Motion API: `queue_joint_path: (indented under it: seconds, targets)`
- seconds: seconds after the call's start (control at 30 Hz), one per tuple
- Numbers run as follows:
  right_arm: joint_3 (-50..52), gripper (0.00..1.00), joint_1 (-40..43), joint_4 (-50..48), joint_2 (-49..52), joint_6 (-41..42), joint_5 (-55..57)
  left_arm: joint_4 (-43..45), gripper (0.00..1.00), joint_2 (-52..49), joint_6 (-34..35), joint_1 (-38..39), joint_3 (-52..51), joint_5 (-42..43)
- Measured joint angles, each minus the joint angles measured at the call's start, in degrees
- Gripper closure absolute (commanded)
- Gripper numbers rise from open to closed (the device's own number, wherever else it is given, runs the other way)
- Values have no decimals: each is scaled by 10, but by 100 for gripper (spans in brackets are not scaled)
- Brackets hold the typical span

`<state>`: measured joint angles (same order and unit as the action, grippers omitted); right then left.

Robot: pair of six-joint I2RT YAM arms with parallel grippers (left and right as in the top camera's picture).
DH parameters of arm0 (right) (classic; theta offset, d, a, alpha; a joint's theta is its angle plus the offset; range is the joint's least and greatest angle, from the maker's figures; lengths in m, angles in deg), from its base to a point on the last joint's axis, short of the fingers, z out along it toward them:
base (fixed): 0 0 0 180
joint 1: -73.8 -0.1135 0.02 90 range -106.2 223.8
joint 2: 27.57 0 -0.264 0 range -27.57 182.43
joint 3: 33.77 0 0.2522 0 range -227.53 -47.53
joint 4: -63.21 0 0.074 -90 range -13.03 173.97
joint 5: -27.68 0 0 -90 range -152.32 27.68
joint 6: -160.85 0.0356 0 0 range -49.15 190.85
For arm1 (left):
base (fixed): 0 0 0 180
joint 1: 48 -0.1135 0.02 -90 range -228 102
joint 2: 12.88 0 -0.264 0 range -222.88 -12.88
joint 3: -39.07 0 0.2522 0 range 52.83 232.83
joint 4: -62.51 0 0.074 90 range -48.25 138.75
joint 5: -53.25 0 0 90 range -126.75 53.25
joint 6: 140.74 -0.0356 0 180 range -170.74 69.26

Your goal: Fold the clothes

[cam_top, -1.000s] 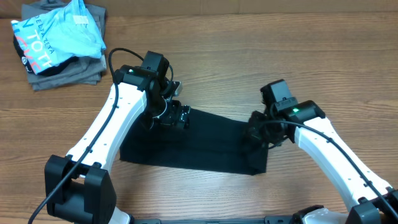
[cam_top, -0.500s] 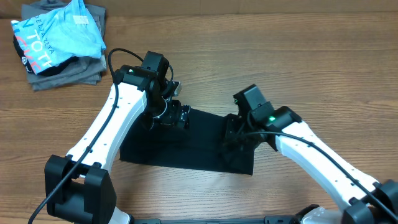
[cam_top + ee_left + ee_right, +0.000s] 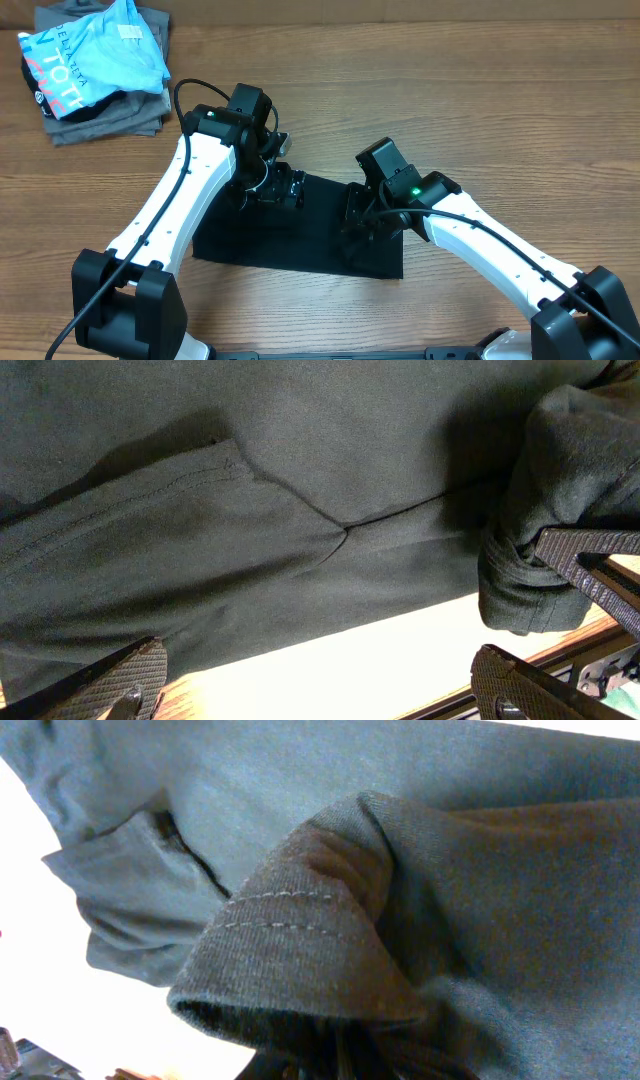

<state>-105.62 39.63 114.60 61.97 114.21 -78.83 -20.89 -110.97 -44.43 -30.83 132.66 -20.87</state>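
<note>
The black T-shirt (image 3: 275,235) lies folded into a band on the wooden table. My left gripper (image 3: 283,187) is at its far top edge, open and empty; the left wrist view shows the flat shirt (image 3: 260,490) and both fingers spread apart. My right gripper (image 3: 360,215) is shut on the shirt's right end and holds it lifted and doubled over toward the left. In the right wrist view the hemmed fold (image 3: 300,950) hangs over the fingers and hides them. The white neck tag is out of view.
A light blue shirt with lettering (image 3: 95,50) lies on folded grey garments (image 3: 110,115) at the far left corner. Bare wood lies to the right of and beyond the shirt.
My right gripper has moved left with the shirt's right end, folding it over the middle. The shirt's right edge has shifted left. The left arm has not moved.
</note>
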Motion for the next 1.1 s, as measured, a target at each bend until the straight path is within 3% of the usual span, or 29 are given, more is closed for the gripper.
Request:
queue_joint_path:
  seconds: [0.07,0.2,0.43,0.57,0.63,0.73,0.87,1.1]
  targets:
    - [0,69,-1,-12,0,7,0,-1,0,0,0,0,0,0]
    - [0,43,-16,-43,0,14,3,-10,0,0,2,0,0,0]
    - [0,41,-33,-47,0,13,17,-23,0,0,2,0,0,0]
    - [-24,41,-13,26,0,-8,20,-27,0,0,2,0,-1,0]
    - [-40,47,4,56,0,-23,21,-28,0,0,2,0,-1,0]
    - [-52,76,23,80,0,-44,24,-27,0,0,2,0,-1,0]
    - [-51,96,23,73,0,-48,12,-23,0,0,2,0,-1,0]
    - [-19,96,-14,-30,29,-40,-54,-23,0,0,40,-3,-1,-17]
